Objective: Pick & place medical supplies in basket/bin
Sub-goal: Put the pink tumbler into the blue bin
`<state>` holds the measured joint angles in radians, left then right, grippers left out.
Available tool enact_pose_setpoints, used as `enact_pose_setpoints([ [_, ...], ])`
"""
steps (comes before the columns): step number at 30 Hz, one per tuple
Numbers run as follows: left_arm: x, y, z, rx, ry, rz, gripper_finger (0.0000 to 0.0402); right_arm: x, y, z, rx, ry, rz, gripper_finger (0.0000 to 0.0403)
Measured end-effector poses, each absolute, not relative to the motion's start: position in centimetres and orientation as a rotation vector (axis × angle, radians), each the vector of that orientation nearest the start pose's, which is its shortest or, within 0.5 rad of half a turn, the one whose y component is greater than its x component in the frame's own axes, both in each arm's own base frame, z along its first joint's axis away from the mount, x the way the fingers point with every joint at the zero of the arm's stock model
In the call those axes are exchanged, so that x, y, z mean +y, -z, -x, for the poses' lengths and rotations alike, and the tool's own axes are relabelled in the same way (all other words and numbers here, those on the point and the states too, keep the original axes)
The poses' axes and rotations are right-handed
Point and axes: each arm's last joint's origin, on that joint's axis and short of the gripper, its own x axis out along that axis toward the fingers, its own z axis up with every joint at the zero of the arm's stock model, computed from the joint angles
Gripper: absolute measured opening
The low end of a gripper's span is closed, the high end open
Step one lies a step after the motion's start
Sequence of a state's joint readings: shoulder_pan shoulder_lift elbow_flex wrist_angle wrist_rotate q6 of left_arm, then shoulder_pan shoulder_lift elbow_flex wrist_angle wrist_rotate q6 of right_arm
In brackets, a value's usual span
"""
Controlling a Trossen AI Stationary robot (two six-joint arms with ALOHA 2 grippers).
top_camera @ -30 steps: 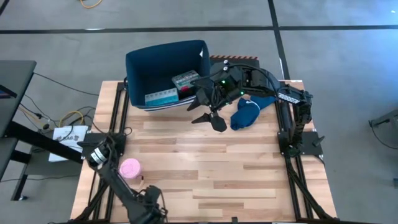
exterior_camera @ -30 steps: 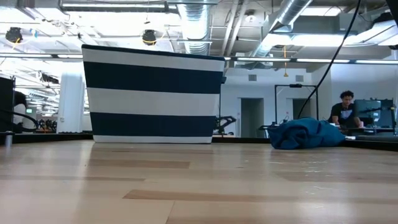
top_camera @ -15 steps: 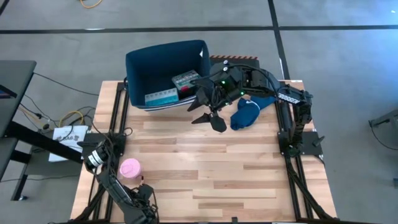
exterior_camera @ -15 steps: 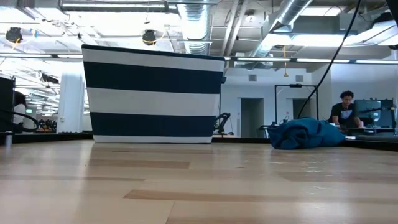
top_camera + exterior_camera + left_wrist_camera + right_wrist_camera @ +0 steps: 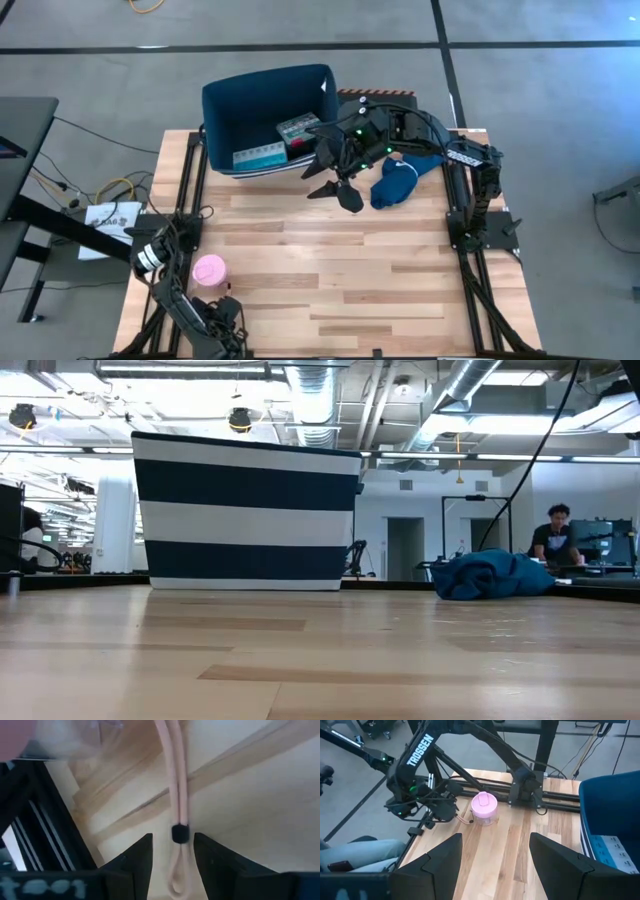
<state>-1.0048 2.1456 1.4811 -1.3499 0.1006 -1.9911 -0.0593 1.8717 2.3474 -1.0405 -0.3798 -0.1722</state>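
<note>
The navy basket (image 5: pixel 265 110), striped outside (image 5: pixel 248 515), stands at the table's far edge. A teal-green box (image 5: pixel 258 155) and another small box (image 5: pixel 297 128) lie in it. The pink round lidded container (image 5: pixel 208 270) (image 5: pixel 484 806) stands near the table's left near corner, and its thin pink cord (image 5: pixel 176 790) lies on the wood. My left gripper (image 5: pixel 222 312) (image 5: pixel 172 845) is low at the near edge and open. Its fingers stand either side of the cord's looped end (image 5: pixel 177 870), by a black bead (image 5: pixel 180 833). My right gripper (image 5: pixel 335 190) (image 5: pixel 492 845) hovers open beside the basket.
A crumpled blue cloth bag (image 5: pixel 400 180) (image 5: pixel 495 575) lies right of the right gripper, near the table's far right. Black frame rails (image 5: pixel 45 835) run along the table's left edge. Bare wood stretches across the middle and right. A person (image 5: pixel 555 535) sits far behind the table.
My left arm has swung a little toward the table's left edge along the near edge, bringing its gripper closer to the pink container. The right arm and the objects have kept still.
</note>
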Motion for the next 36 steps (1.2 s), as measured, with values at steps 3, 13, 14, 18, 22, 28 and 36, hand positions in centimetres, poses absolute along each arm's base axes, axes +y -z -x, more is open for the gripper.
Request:
enact_pose_setpoints([
  [3, -29.8, -12.8, -18.4, 1.528, -1.118, 0.451, 0.0135, -1.1, -47.1, -36.9, 0.524, -0.358, 0.043, 0.0225],
  [13, -30.0, -11.8, -18.0, 1.488, -1.043, 0.478, 0.0095, -1.1, -47.1, -36.9, 0.524, -0.356, 0.047, 0.0225],
  [14, -30.1, -11.8, -18.1, 1.48, -1.036, 0.482, 0.008, -1.1, -47.1, -36.9, 0.524, -0.356, 0.047, 0.0225],
  [18, -30.1, -11.8, -18.3, 1.455, -1.024, 0.489, 0.0016, -1.1, -47.1, -36.9, 0.524, -0.355, 0.047, 0.0225],
  [22, -30.0, -11.9, -18.7, 1.453, -1.031, 0.498, 0.0016, -1.1, -47.1, -36.9, 0.522, -0.358, 0.058, 0.0225],
  [28, -30.6, -14.3, -22.5, 1.299, -0.98, 0.584, 0.0002, -1.1, -47.1, -36.9, 0.521, -0.359, 0.062, 0.0225],
  [36, -30.7, -19.1, -26.1, 1.023, -0.871, 0.597, 0.0, -1.1, -47.1, -36.9, 0.522, -0.359, 0.06, 0.0225],
])
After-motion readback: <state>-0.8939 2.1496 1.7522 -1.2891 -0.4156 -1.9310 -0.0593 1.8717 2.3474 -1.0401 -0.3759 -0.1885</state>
